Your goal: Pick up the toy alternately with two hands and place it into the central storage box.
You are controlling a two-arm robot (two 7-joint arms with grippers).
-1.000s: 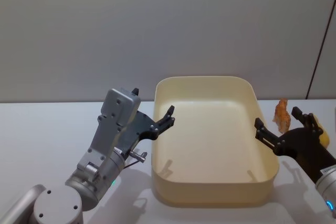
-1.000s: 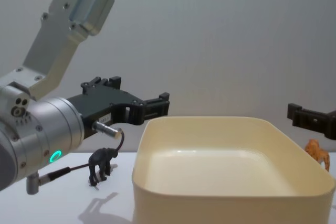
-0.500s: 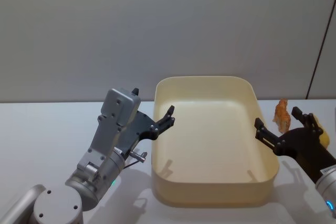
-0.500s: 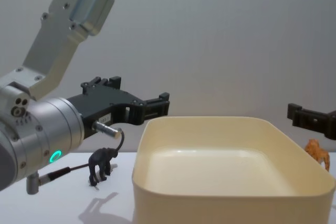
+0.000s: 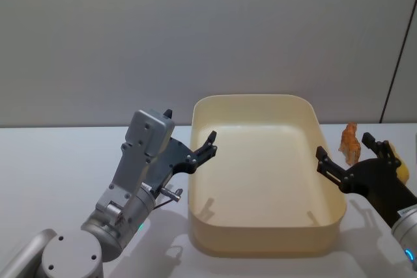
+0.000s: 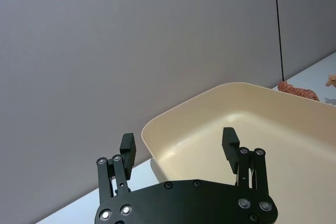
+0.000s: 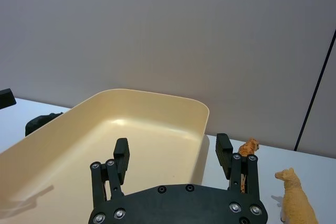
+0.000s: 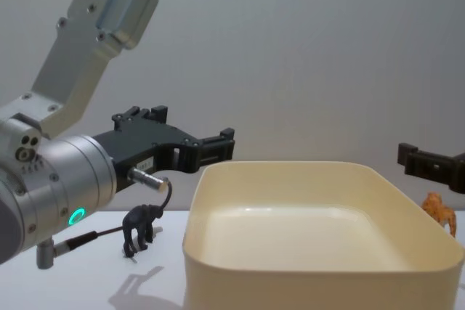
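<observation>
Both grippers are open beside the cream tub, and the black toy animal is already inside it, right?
No: the chest view shows the black toy animal standing on the table left of the cream tub, not inside. The left gripper and right gripper are open beside the tub.

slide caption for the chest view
Open left gripper and right gripper flank the cream storage box; black toy and orange toy stand outside.

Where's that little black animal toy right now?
In the chest view, the black toy stands on the table, left of the box and below the left end effector.
</observation>
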